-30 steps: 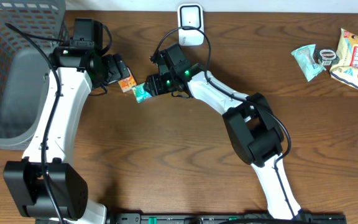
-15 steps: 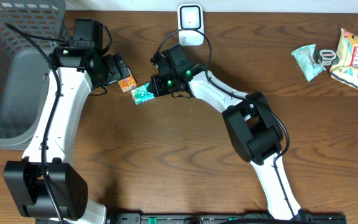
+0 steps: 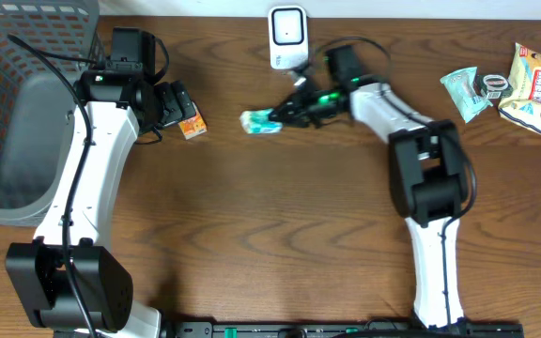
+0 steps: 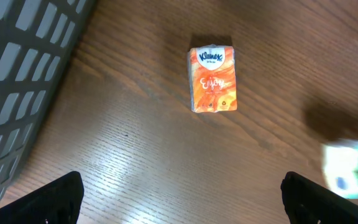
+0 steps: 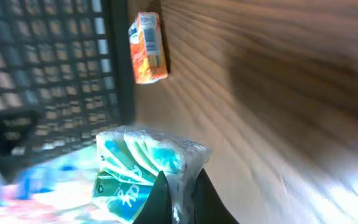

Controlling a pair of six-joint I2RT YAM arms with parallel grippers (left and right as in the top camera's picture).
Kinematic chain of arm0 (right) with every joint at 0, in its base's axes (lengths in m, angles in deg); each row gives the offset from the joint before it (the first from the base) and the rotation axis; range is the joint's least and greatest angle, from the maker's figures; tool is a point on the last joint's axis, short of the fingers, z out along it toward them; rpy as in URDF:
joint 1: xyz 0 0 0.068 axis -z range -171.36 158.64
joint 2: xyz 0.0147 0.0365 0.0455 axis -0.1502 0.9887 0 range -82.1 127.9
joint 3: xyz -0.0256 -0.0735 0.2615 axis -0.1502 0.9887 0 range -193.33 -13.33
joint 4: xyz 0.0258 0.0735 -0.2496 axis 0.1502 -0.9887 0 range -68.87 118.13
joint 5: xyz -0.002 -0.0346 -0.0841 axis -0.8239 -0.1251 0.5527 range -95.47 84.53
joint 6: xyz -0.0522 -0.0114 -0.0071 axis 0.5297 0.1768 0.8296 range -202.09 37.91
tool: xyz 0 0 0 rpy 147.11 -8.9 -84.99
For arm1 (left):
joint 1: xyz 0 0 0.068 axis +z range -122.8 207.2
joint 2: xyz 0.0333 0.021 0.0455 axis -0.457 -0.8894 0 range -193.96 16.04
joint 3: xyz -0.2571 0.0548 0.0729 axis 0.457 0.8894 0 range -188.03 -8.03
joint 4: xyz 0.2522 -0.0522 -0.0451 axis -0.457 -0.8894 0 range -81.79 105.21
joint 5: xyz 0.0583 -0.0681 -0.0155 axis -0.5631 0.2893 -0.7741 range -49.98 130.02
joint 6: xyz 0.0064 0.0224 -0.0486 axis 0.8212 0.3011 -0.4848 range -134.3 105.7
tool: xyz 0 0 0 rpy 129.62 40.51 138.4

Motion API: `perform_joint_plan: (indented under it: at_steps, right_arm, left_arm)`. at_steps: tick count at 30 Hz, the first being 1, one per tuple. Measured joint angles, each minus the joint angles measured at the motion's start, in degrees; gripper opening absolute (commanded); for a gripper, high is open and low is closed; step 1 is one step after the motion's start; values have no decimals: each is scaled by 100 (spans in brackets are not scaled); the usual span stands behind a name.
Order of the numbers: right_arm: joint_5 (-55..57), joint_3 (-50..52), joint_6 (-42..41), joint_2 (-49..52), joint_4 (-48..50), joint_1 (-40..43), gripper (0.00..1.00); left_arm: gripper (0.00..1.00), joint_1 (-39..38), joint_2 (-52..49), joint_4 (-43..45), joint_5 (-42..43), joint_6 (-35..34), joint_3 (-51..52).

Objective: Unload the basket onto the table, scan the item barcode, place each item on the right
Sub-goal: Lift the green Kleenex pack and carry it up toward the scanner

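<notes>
Teal tissue pack [image 3: 259, 122] | upper centre of overhead frame, just below scanner [image 3: 287, 38] | right gripper [image 3: 282, 115] clamped on one end | judged light, soft, film-slippery; grip the end, barcode face clear | left gripper [image 3: 178, 108] fingers wide apart above Kleenex pack [image 4: 213, 79]

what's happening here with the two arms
The right gripper is shut on a teal tissue pack and holds it close to the white scanner, a little in front and to one side of it. The left gripper is open and hovers over an orange Kleenex pack that lies on the table beside the basket. A few more packets sit at the far corner.
</notes>
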Motion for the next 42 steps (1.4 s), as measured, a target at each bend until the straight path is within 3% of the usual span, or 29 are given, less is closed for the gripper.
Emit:
perform_joint_plan:
  at_steps: [18, 27, 36, 42]
  right_arm:
    - [-841, 4, 66, 0, -1843, 721, 1]
    - [-1663, 7, 855, 0, -2846, 885, 1]
    - [-1694, 4, 1062, 0, -2940, 894, 1]
    - [-1123, 7, 520, 2, -2448, 894, 1]
  left_arm:
    - [100, 0, 0, 0, 0, 0, 0]
    - [100, 0, 0, 0, 0, 0, 0]
    - [100, 0, 0, 0, 0, 0, 0]
    - [100, 0, 0, 0, 0, 0, 0]
